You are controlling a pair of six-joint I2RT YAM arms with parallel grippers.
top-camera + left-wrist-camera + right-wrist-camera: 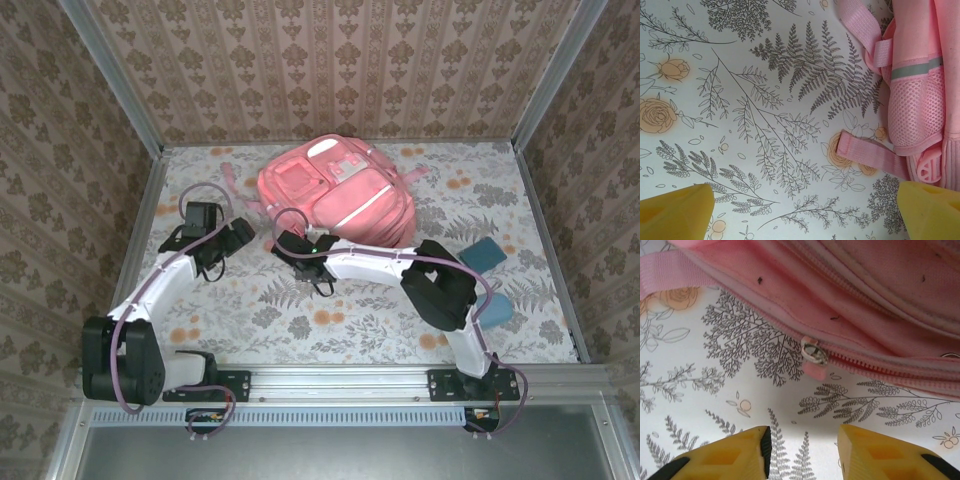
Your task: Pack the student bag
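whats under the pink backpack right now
The student bag lies flat on the floral table cover. A pink strap sticks out at its edge onto the cover. Whatever else is beneath it cannot be seen, because the bag itself covers that patch.

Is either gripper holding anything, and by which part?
Nothing is held. The left gripper is open over the tablecloth beside the student bag; the right gripper is open just short of its zipper pull.
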